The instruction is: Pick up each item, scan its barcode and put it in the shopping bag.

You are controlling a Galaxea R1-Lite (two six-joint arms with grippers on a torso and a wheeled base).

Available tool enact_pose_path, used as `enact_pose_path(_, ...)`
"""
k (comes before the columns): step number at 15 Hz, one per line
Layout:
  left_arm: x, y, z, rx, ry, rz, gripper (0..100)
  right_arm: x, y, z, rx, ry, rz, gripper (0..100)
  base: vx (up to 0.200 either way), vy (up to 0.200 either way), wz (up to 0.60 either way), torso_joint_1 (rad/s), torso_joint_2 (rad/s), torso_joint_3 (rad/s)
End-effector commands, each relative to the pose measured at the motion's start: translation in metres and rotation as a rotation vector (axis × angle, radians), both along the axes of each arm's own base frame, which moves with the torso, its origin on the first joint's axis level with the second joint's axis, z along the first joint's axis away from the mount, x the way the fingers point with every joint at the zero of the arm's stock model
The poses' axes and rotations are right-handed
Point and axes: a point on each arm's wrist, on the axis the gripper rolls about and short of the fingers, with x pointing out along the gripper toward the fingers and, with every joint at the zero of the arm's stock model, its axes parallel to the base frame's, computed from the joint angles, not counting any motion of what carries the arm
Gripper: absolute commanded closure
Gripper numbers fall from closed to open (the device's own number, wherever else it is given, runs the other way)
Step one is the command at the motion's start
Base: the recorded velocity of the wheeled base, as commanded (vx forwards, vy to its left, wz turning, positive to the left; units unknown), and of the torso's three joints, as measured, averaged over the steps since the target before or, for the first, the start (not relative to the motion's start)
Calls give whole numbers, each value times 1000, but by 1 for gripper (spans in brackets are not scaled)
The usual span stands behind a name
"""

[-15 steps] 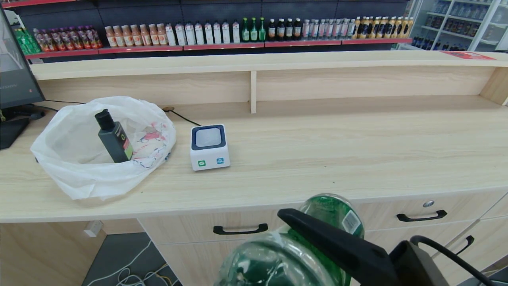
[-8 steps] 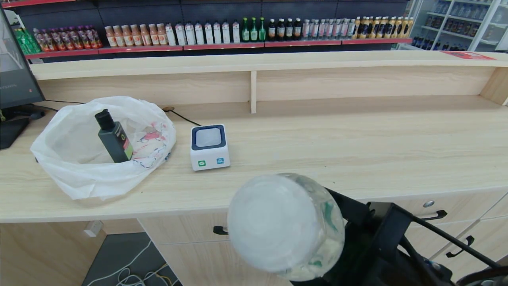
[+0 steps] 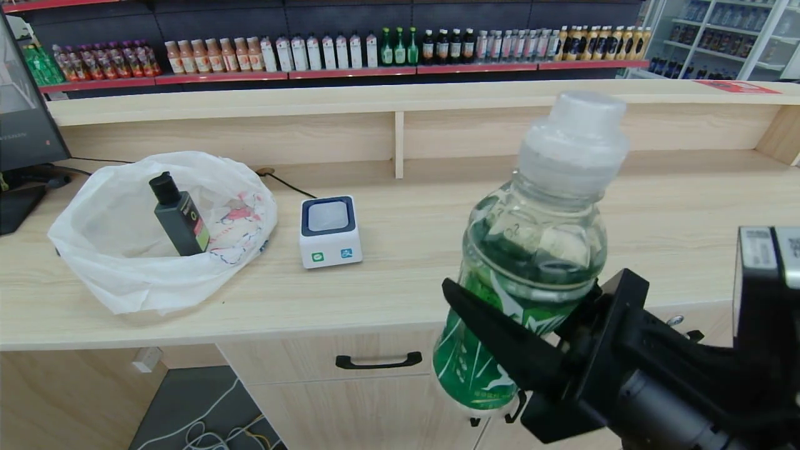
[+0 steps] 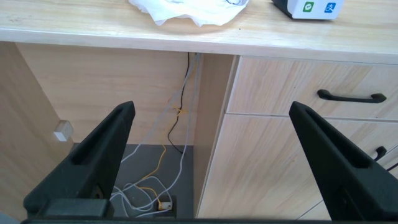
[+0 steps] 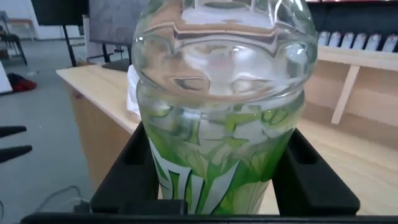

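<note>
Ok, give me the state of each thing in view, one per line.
green bottle: capped, upright, clamped in the right gripper.
left gripper: open, empty.
shopping bag: open on the counter.
dark bottle: capped, standing in the shopping bag.
scanner: face up on the counter.

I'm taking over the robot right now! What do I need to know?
Right hand: shut on the clear plastic bottle with a green label, held cap up near the front of the pale wooden counter.
Left hand: open, empty, low in front of the drawers.
Done: the dark bottle with a black cap stands in the white plastic shopping bag.
Left: show the held bottle's barcode to the white box scanner beside the bag, then bag it.
</note>
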Motion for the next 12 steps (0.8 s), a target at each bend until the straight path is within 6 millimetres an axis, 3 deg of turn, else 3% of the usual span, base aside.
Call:
enact_pose_path(1, 0, 0, 0, 0, 0, 1, 0, 15, -5, 6, 87, 56, -20, 100, 0, 0, 0, 0, 0, 0)
enact_pose_path(5, 0, 0, 0, 0, 0, 1, 0, 41, -2, 18, 203, 96, -55, 100, 0, 0, 0, 0, 0, 0)
enact_pose_path(7, 0, 0, 0, 0, 0, 1, 0, 68, -18, 25, 229, 56, -175, 100, 0, 0, 0, 0, 0, 0)
enact_pose_path(9, 0, 0, 0, 0, 0, 1, 0, 93, -49, 22, 230, 52, -323, 100, 0, 0, 0, 0, 0, 0)
enact_pose_path(12, 0, 0, 0, 0, 0, 1, 0, 115, -63, 13, 215, 69, -412, 100, 0, 0, 0, 0, 0, 0)
